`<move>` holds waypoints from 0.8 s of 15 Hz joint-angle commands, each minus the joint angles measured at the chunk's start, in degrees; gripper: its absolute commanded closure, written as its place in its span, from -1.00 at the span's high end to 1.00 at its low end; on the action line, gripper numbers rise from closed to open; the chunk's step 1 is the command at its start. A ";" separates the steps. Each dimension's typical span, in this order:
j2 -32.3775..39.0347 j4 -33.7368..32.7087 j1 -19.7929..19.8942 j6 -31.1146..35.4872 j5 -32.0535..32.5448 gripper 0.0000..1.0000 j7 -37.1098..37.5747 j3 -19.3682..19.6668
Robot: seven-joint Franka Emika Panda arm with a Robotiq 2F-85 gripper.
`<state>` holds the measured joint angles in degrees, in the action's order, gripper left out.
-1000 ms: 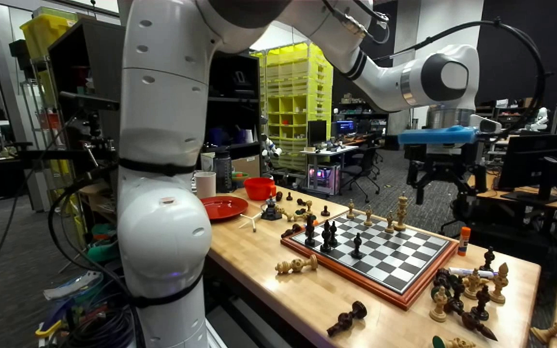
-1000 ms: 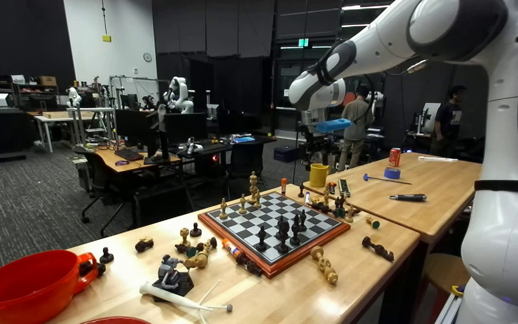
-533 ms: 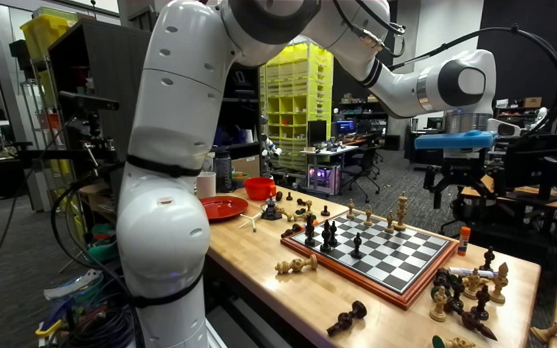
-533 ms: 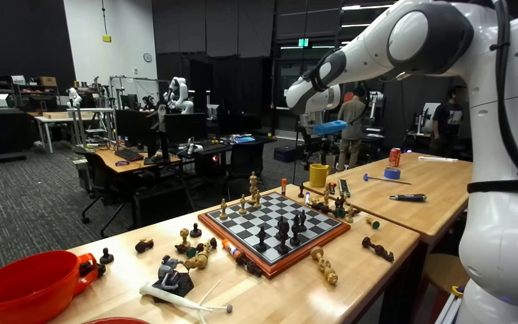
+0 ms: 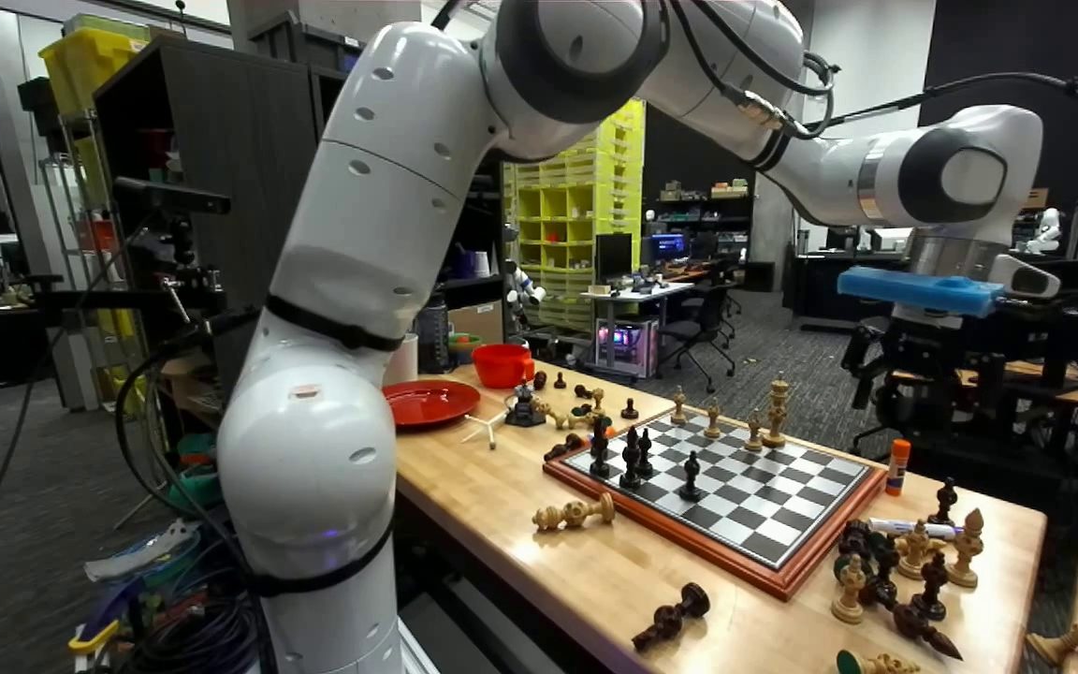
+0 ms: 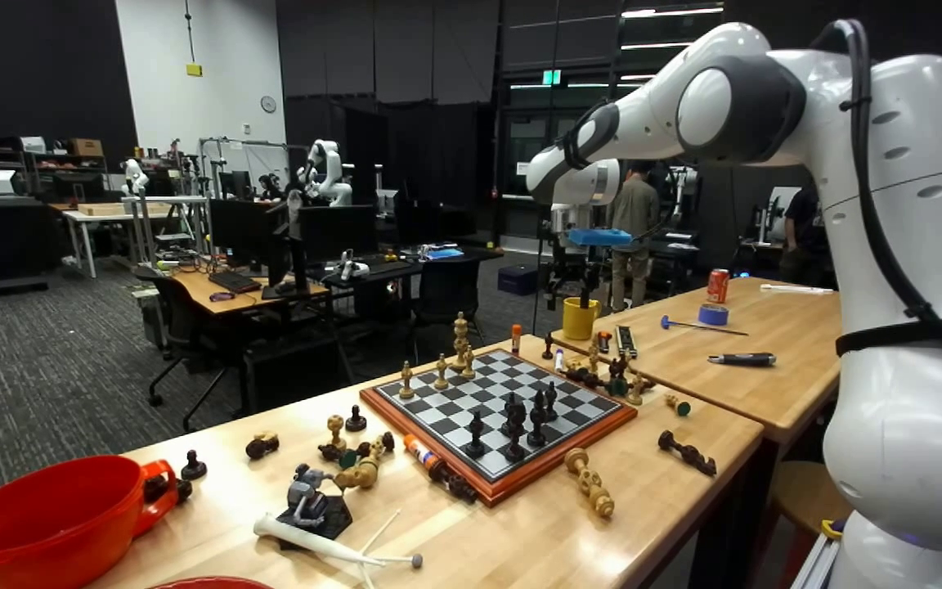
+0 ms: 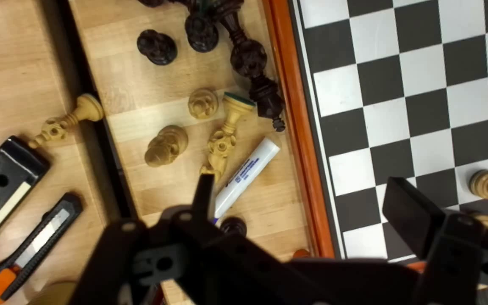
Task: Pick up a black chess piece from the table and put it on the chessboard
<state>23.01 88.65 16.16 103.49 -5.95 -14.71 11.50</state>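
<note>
My gripper (image 7: 301, 182) is open and empty. It hovers high above the far end of the table (image 5: 502, 538), over the chessboard's edge, and shows in both exterior views (image 5: 899, 388) (image 6: 569, 303). The chessboard (image 7: 307, 161) has a reddish-brown rim (image 5: 665, 534) and also shows in an exterior view (image 6: 557, 458). Several black chess pieces (image 5: 691, 479) stand on it. Beside it lie a long black piece (image 7: 248, 59) and upright black pieces (image 7: 158, 46). A dark piece (image 7: 233, 224) is partly hidden by my left finger. Another black piece (image 5: 673, 618) lies alone near the table's front edge.
Pale pieces (image 7: 165, 146) and a white marker (image 7: 246, 176) lie close to the dark ones. A glue stick (image 5: 897, 466) stands by the board. A yellow mug (image 6: 580, 317) is on the neighbouring table. A red cup (image 6: 54, 523) and red dish (image 5: 431, 402) are at the opposite end.
The arm has reached farther out and lower, carrying the open gripper toward the table's far end with the piece cluster. The gripper has turned somewhat. The chess pieces have not moved.
</note>
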 commanded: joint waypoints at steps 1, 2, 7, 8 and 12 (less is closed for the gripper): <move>8.16 -10.70 3.95 -3.81 -3.70 1.00 1.22 -0.81; 9.88 -12.77 4.70 -4.19 -4.22 1.00 1.62 -1.00; 13.11 -15.74 6.16 -2.99 -3.41 1.00 1.46 -1.95; 14.21 -17.03 5.55 -3.12 -3.99 1.00 1.62 -1.06; 15.46 -18.86 5.56 -3.37 -3.88 1.00 1.92 -1.18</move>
<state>38.84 68.96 21.78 99.50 -9.95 -12.60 10.26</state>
